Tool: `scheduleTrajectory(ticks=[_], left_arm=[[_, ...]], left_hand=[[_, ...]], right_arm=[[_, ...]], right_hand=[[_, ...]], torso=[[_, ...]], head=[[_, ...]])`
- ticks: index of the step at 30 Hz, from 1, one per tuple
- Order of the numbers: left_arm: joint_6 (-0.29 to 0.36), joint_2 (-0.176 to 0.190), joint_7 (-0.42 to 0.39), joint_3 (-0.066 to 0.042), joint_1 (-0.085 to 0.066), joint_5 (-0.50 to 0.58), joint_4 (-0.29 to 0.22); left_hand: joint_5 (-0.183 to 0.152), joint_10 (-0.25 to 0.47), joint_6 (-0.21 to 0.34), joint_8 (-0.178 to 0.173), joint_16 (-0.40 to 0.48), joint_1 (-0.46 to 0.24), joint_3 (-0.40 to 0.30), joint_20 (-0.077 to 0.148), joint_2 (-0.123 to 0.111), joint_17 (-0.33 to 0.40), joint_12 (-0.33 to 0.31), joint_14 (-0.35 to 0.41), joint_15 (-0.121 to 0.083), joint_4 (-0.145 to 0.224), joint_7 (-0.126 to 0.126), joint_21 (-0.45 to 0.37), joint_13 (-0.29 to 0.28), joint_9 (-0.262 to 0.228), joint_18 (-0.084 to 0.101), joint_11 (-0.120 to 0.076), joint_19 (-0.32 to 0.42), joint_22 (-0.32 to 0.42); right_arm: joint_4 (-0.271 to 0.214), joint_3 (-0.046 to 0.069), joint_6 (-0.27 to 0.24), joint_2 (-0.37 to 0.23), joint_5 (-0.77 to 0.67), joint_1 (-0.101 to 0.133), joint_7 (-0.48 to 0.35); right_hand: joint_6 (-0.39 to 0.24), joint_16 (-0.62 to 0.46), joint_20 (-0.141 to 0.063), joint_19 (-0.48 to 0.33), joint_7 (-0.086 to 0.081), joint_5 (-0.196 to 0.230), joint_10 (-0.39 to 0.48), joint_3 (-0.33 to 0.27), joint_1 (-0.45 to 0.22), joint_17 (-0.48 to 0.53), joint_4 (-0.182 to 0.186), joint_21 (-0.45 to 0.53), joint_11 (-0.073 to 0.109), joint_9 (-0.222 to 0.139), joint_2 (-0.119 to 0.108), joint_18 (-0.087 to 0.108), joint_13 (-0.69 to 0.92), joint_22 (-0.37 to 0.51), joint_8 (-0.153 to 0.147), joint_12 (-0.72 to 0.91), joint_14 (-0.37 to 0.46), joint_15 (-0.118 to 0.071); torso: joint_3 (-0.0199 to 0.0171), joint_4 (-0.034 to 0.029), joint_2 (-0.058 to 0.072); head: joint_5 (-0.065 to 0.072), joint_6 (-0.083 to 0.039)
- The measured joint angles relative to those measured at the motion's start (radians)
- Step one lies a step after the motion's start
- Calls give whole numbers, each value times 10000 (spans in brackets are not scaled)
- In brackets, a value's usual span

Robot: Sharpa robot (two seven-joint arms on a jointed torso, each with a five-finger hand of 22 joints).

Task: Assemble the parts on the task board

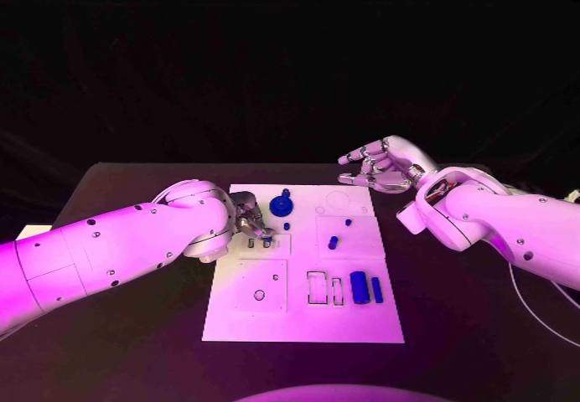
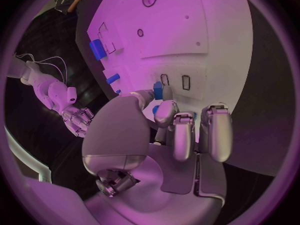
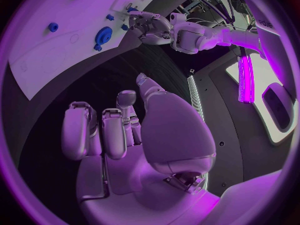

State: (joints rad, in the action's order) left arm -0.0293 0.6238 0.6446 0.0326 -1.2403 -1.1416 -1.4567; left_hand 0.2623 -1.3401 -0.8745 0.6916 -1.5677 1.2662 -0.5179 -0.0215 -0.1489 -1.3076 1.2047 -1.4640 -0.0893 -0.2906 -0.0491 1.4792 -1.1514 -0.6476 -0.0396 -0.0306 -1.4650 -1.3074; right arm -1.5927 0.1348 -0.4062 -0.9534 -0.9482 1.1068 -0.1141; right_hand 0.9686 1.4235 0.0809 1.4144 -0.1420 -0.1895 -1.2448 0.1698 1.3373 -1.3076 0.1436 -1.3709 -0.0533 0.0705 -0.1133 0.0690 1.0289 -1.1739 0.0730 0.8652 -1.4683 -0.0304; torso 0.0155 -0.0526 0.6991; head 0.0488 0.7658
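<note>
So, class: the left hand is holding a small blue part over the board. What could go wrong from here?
1. The left hand pinches the small part only at its fingertips; it may slip or tilt beside the slots.
2. That hand hangs close to the blue gear and might knock it.
3. The right hand hovers off the board, too far to help.

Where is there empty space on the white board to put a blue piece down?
The task board is bare along its near edge, below the blue cylinder and the thin blue bar. It is crowded farther back, where the left hand holds a small blue part beside the blue gear. The right hand is off the board.
</note>
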Motion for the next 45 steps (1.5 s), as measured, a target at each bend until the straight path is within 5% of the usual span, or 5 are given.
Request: scheduleTrajectory(ticks=[45], left_arm=[[-926, -62, 15, 5, 117, -1095, 2]], left_hand=[[-202, 2, 12, 7, 0, -192, -225, -1, -33, 3, -1, 0, 0, 224, 30, 0, 20, -62, -1, 2, 0, 0]], right_arm=[[13, 0, 133, 45, 4, -14, -9]], right_hand=[[0, 0, 0, 0, 0, 0, 0, -28, 0, 3, 28, 0, 0, 5, 0, -1, 1, 9, 0, 0, 0, 0]], torso=[[1, 0, 0]], head=[[46, 162]])
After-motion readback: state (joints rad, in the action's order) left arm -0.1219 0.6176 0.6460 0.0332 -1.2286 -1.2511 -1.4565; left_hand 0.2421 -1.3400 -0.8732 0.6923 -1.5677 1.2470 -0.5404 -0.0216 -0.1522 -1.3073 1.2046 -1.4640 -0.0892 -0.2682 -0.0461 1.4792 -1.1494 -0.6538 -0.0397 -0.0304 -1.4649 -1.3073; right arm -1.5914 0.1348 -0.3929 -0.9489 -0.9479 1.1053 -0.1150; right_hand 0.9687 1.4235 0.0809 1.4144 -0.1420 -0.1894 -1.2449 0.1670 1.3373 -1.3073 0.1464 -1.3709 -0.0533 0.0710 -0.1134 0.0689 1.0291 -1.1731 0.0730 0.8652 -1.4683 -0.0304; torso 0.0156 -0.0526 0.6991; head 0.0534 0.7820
